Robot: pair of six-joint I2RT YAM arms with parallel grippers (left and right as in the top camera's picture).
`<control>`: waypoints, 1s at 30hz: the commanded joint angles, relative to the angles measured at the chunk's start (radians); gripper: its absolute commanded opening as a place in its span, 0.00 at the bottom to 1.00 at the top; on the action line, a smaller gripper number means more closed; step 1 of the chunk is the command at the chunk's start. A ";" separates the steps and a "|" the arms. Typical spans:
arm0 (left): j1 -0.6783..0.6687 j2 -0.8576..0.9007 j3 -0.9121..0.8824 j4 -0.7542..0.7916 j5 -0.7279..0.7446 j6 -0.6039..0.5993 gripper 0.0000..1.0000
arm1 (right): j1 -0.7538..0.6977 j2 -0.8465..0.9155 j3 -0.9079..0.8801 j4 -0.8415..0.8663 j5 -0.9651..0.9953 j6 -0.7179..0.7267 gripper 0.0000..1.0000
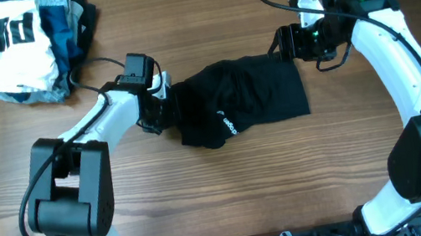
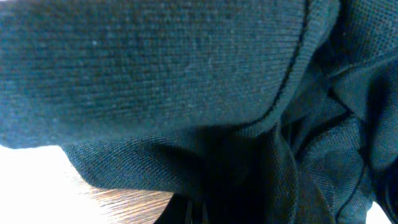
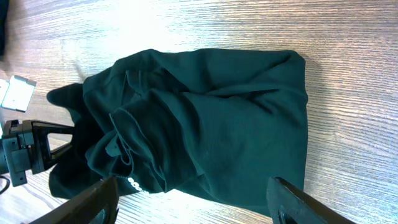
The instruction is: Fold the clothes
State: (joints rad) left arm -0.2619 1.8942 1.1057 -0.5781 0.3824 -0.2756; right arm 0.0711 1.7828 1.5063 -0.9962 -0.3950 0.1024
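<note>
The clothes [image 1: 245, 95] are a black garment bunched in a crumpled heap at the table's middle, with a small white logo [image 1: 228, 123] near the front edge. My left gripper [image 1: 162, 110] is at its left edge. In the left wrist view the black fabric [image 2: 186, 74] fills the frame and drapes over the dark fingers [image 2: 199, 211], which look closed on it. My right gripper [image 1: 285, 43] is by the garment's far right corner. In the right wrist view its fingers [image 3: 196, 205] are spread wide and empty beside the garment [image 3: 205, 124].
A pile at the far left corner holds a white black-striped garment [image 1: 8, 44] and blue and grey pieces [image 1: 65, 27]. The left arm's gripper body [image 3: 25, 149] shows at the edge of the right wrist view. Bare wood table [image 1: 288, 182] lies in front.
</note>
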 commanded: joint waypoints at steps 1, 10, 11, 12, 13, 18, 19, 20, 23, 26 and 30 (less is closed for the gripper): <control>0.011 -0.004 -0.006 -0.001 -0.024 0.003 0.04 | 0.004 -0.011 0.001 0.002 0.014 0.008 0.67; 0.073 -0.160 -0.006 -0.010 0.002 0.011 0.04 | 0.004 -0.006 -0.090 0.093 0.014 0.058 0.04; 0.079 -0.179 -0.006 -0.009 0.002 0.011 0.04 | 0.004 -0.006 -0.099 0.101 0.014 0.058 0.04; 0.090 -0.210 -0.006 -0.008 0.002 0.011 0.04 | 0.004 -0.005 -0.114 0.119 0.014 0.059 0.04; 0.099 -0.234 -0.006 -0.008 0.002 0.011 0.04 | 0.004 -0.005 -0.123 0.130 0.014 0.058 0.04; 0.124 -0.342 -0.004 -0.009 0.002 0.011 0.04 | 0.004 -0.005 -0.233 0.255 0.000 0.115 0.04; 0.124 -0.360 -0.004 -0.009 0.002 0.011 0.04 | 0.004 -0.005 -0.263 0.287 -0.020 0.118 0.04; 0.124 -0.372 -0.004 -0.009 0.002 0.011 0.04 | 0.004 -0.004 -0.281 0.305 -0.034 0.119 0.04; 0.124 -0.412 0.006 -0.009 0.002 0.011 0.04 | 0.007 -0.004 -0.357 0.394 -0.075 0.152 0.04; 0.116 -0.439 0.040 -0.008 0.003 0.011 0.04 | 0.022 -0.004 -0.413 0.459 -0.078 0.182 0.04; 0.066 -0.442 0.108 0.010 0.003 0.014 0.04 | 0.040 -0.004 -0.432 0.480 -0.078 0.189 0.04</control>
State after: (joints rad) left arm -0.1535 1.4837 1.1385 -0.5934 0.3794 -0.2752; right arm 0.0944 1.7821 1.0878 -0.5323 -0.4431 0.2649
